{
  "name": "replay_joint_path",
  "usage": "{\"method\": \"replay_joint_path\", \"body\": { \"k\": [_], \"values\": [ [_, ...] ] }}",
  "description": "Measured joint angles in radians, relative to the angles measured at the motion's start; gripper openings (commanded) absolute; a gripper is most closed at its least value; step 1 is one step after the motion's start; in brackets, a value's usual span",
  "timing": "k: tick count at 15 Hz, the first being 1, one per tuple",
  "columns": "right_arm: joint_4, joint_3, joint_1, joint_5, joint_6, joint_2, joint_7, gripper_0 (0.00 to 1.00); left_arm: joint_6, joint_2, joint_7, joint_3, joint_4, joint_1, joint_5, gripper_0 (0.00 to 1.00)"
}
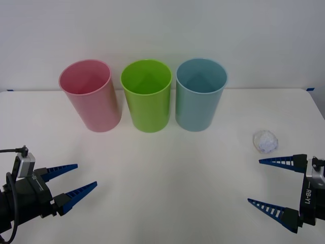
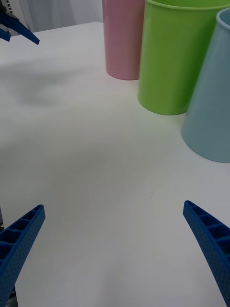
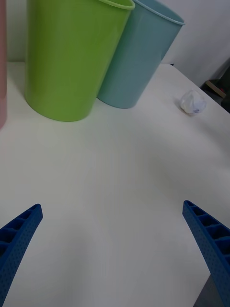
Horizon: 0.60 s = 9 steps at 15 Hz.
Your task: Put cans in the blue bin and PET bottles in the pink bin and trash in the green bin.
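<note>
A: So where does everything sit?

B: Across the upper middle of the front view stand the pink bin (image 1: 90,96), the green bin (image 1: 146,96) and the blue bin (image 1: 200,95) in a row on the table (image 1: 162,178). The trash (image 1: 265,141) lies at the right, just beside the upper finger of the right claw (image 1: 268,182), which hangs spread wide and empty at lower right. The left claw (image 1: 76,179) waits at lower left, fingers apart too.

A: What might go wrong?

B: The film ball looks light and crumpled; a finger could nudge it away rather than pinch it. The green bin also stands touching or nearly touching its neighbours, so a loose drop may land in the blue one.

A: Anything hard to make out?

B: The bins' bottoms are hidden by their walls, and no cans or bottles can be made out.
</note>
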<state>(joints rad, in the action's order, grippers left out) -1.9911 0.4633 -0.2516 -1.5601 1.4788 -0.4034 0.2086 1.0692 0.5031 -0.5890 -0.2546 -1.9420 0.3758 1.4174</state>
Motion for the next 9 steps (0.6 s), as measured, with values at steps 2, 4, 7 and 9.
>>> {"method": "replay_joint_path", "body": {
  "k": [2,4,7,9],
  "values": [
    [0.000,0.000,0.000,0.000,0.000,0.000,0.000,1.00,0.000,0.000,0.000,0.000,0.000,0.000,0.000,1.00],
    [0.000,0.000,0.000,0.000,0.000,0.000,0.000,1.00,0.000,0.000,0.000,0.000,0.000,0.000,0.000,1.00],
    [0.000,0.000,0.000,0.000,0.000,0.000,0.000,1.00,0.000,0.000,0.000,0.000,0.000,0.000,0.000,1.00],
    [0.000,0.000,0.000,0.000,0.000,0.000,0.000,1.00,0.000,0.000,0.000,0.000,0.000,0.000,0.000,1.00]
  ]
}}
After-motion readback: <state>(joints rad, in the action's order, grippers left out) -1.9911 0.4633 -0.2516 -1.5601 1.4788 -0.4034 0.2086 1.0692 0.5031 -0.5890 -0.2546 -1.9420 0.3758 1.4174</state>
